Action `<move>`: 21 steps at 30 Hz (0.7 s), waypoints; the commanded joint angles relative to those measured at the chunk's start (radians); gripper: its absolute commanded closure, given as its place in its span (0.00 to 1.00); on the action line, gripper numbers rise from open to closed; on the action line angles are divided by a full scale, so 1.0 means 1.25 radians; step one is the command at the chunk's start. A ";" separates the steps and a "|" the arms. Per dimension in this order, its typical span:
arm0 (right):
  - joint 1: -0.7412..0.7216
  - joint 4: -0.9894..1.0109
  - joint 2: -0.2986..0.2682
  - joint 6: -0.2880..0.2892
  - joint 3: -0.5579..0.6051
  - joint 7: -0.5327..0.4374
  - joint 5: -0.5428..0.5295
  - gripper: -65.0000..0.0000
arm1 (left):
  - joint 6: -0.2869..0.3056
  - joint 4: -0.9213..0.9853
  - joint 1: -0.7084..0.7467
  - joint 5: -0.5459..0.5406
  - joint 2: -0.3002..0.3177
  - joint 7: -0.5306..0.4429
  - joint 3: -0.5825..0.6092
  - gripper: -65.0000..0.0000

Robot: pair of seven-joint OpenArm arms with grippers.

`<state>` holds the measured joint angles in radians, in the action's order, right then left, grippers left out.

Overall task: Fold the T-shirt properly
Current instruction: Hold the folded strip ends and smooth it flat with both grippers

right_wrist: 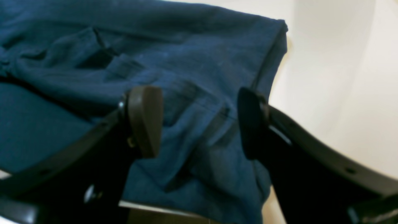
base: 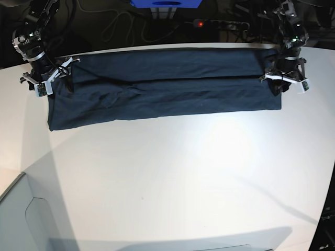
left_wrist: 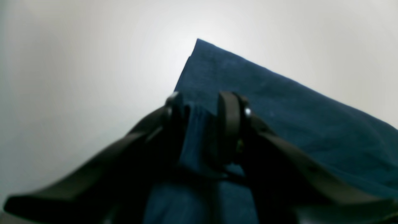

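One shirt (base: 162,86), two arms and two pincers are in view. The shirt lies on the white tabletop (base: 183,172) as a long dark blue band, folded lengthwise, running along the tabletop's far edge, with a fold line along its middle.

An arm stands at each end of the shirt, each reaching down from beyond the far edge of the tabletop with its pincer pointed down at the cloth.

The left pincer (left_wrist: 206,105), at the shirt's end on the base view's right, has its fingers (left_wrist: 228,118) partly open with blue cloth between them; it does not grip the shirt at that end. From its wrist view, a flat folded corner of the shirt lies just beyond the fingertips on the tabletop.

The right pincer (right_wrist: 199,124), at the shirt's other end, is spread wide. Its two pads (right_wrist: 146,119) straddle wrinkled cloth near the shirt's short edge, and no cloth is clamped. Whether the pads touch the fabric I cannot tell.
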<state>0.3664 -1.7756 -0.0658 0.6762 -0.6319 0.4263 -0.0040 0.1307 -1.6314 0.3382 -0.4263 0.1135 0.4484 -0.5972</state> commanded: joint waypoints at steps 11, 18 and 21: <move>0.000 -0.015 -0.008 0.018 -0.003 -0.018 -0.013 0.44 | -0.001 -0.148 0.065 -0.007 0.003 -0.021 -0.019 0.71; 0.001 -0.015 -0.004 0.018 -0.003 -0.018 -0.013 0.44 | 0.004 -0.008 0.006 -0.007 0.009 -0.016 -0.036 0.71; 0.001 -0.015 -0.004 0.018 -0.003 -0.018 -0.013 0.44 | 0.004 0.033 -0.002 -0.007 0.010 -0.019 -0.035 0.71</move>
<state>0.3687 -1.7756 -0.0608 0.6762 -0.6319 0.4267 -0.0040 0.1383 -1.5772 0.3340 -0.4297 0.1143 0.4427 -0.6361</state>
